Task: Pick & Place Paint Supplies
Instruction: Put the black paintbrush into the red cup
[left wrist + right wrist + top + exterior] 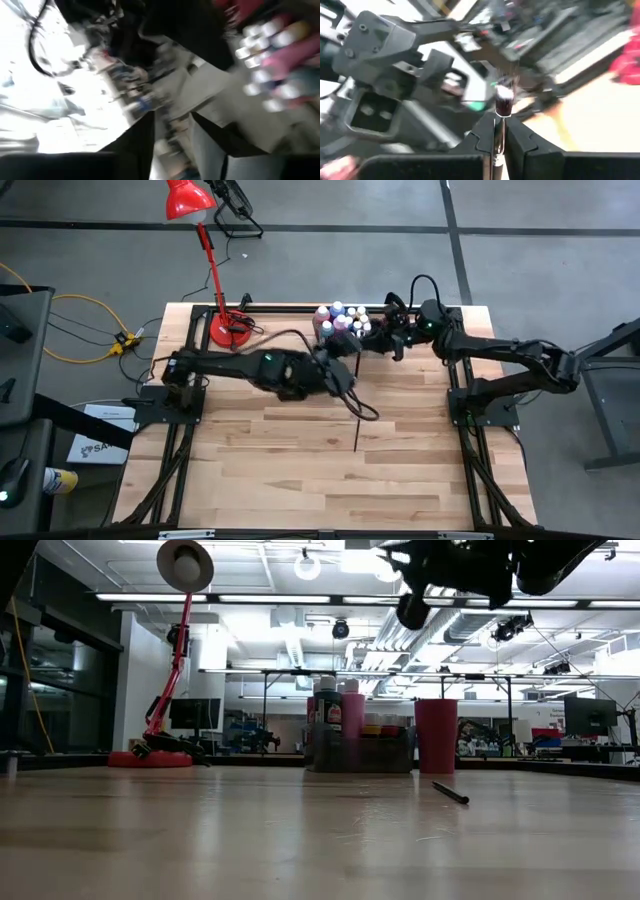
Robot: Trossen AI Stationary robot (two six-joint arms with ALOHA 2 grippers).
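Note:
A thin paintbrush (503,100) with a dark bristle tuft stands up between the fingers of my right gripper (498,124), which is shut on it above the table's far middle (380,340). My left gripper (172,145) hovers just opposite (347,360). Its fingers are apart with nothing between them. Several paint bottles (340,320) with pink, white and pale caps stand packed together at the far edge. Another dark brush (358,425) lies flat on the wood near the middle. My right gripper pinches the brush between its two fingers at the metal band (499,116) just below the bristles. The tuft sticks out past the fingertips, and the handle runs back between the fingers, toward the camera. The brush is lifted clear of the table.
A red desk lamp (215,280) stands at the far left of the table. In the low view a red cup (436,735) stands beside the grey bin (360,752) that holds the bottles. The near half of the wooden table (300,480) is bare wood.

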